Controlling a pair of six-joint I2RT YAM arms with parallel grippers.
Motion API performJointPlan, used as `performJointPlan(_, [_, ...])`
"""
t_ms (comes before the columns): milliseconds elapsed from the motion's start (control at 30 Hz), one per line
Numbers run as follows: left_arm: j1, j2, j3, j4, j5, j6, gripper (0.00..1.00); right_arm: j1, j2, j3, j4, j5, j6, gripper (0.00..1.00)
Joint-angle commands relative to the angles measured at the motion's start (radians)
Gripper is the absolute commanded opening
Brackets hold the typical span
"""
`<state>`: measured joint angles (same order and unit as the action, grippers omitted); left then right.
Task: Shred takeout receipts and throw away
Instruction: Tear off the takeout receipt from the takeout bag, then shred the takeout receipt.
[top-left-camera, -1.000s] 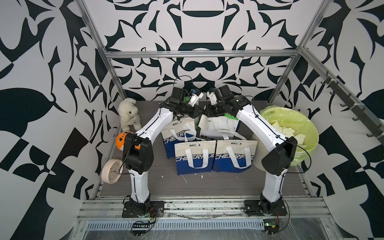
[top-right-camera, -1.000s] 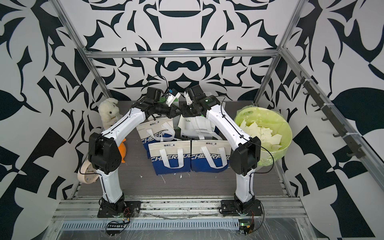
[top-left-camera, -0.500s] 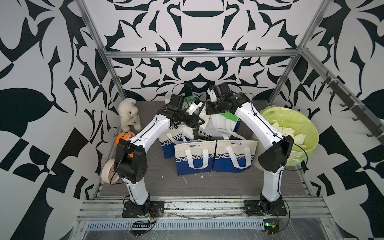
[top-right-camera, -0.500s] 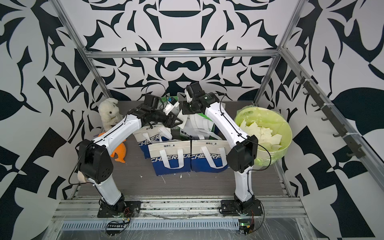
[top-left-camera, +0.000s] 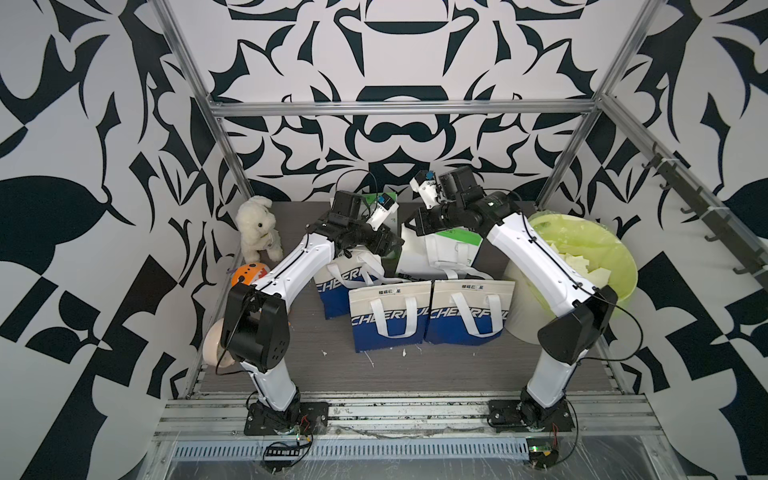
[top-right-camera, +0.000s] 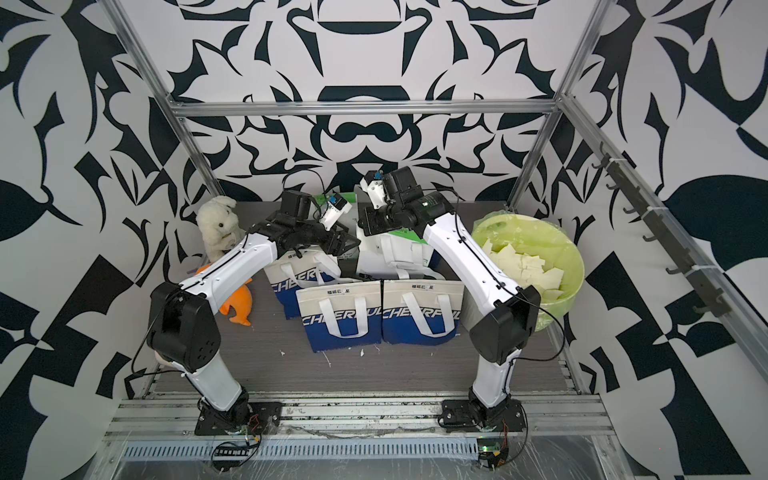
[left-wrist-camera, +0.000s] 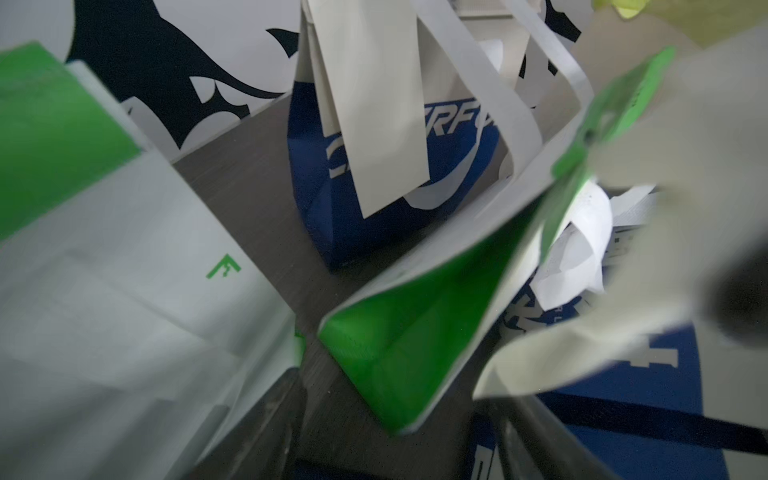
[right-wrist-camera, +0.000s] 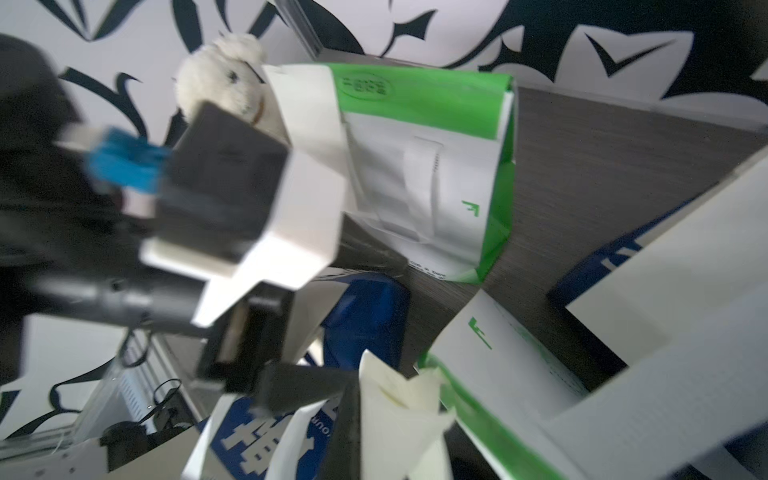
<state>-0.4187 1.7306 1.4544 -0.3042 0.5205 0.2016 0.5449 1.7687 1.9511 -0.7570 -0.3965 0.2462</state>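
A creased, cream-white torn piece of receipt (right-wrist-camera: 395, 399) hangs just beside the rim of the green-and-white paper bag (right-wrist-camera: 511, 374). The right gripper (top-left-camera: 411, 224) is fully closed and pinches it. The left gripper (top-right-camera: 347, 244), near this bag, has its 2 fingers wide apart and holds nothing.

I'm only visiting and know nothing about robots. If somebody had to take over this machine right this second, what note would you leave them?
Left tool: open, nothing seen in it, around the tops of the paper bags.
Right tool: shut on a torn cream paper piece, above the bags, not over the bin.
Done: many torn cream pieces lie in the lime-green round bin.
Left: bin the held piece. A whole cream slip hangs on a blue-and-white paper bag; a second cream slip sits on a green-and-white paper bag. Small white scraps lie before the front bags.
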Motion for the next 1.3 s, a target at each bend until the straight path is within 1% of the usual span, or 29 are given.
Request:
performJointPlan(0, [0.011, -0.012, -0.034, 0.052, 0.021, -0.028, 0.74, 0.006, -0.071, -0.004, 0.107, -0.140, -0.013, 0.00])
performJointPlan(167, [0.011, 0.003, -0.037, 0.092, 0.046, -0.072, 0.74, 0.007, -0.103, -0.034, 0.120, -0.204, 0.002, 0.00])
performJointPlan(267, [0.010, -0.005, -0.048, 0.111, 0.041, -0.080, 0.74, 0.007, -0.141, -0.062, 0.106, -0.183, -0.007, 0.00])
performJointPlan(400, [0.011, -0.054, -0.075, 0.143, 0.041, -0.083, 0.77, 0.007, -0.212, -0.106, 0.049, -0.095, -0.067, 0.00])
performJointPlan(433, [0.011, -0.070, -0.077, 0.145, 0.045, -0.082, 0.79, 0.007, -0.230, -0.112, 0.026, -0.066, -0.089, 0.00])
performJointPlan(467, [0.010, -0.086, -0.081, 0.145, 0.050, -0.082, 0.99, 0.007, -0.246, -0.119, 0.002, -0.040, -0.109, 0.00])
performJointPlan(500, [0.010, -0.102, -0.081, 0.143, 0.057, -0.080, 0.99, 0.007, -0.259, -0.122, -0.021, -0.023, -0.127, 0.00])
performJointPlan(600, [0.010, -0.153, -0.086, 0.130, 0.093, -0.073, 0.99, 0.007, -0.306, -0.139, -0.085, 0.019, -0.179, 0.00])
performJointPlan(700, [0.009, -0.208, -0.085, 0.116, 0.146, -0.068, 1.00, 0.007, -0.370, -0.178, -0.109, 0.047, -0.204, 0.00])
performJointPlan(800, [0.010, -0.253, -0.067, 0.083, 0.247, -0.065, 0.97, 0.007, -0.440, -0.222, -0.111, 0.061, -0.205, 0.00])
performJointPlan(933, [-0.005, -0.278, 0.019, -0.015, 0.359, -0.090, 0.93, 0.007, -0.516, -0.259, -0.127, 0.049, -0.193, 0.00])
performJointPlan(1033, [-0.060, -0.297, 0.066, -0.085, 0.378, -0.082, 0.90, 0.007, -0.561, -0.292, -0.128, 0.014, -0.171, 0.00])
performJointPlan(1133, [-0.147, -0.309, 0.091, -0.143, 0.368, -0.065, 0.89, 0.007, -0.599, -0.344, -0.104, -0.071, -0.139, 0.00])
performJointPlan(1200, [-0.208, -0.313, 0.095, -0.153, 0.364, -0.068, 0.87, 0.008, -0.621, -0.376, -0.084, -0.131, -0.120, 0.00])
performJointPlan(1267, [-0.260, -0.310, 0.094, -0.153, 0.350, -0.083, 0.86, 0.008, -0.640, -0.408, -0.066, -0.160, -0.106, 0.00])
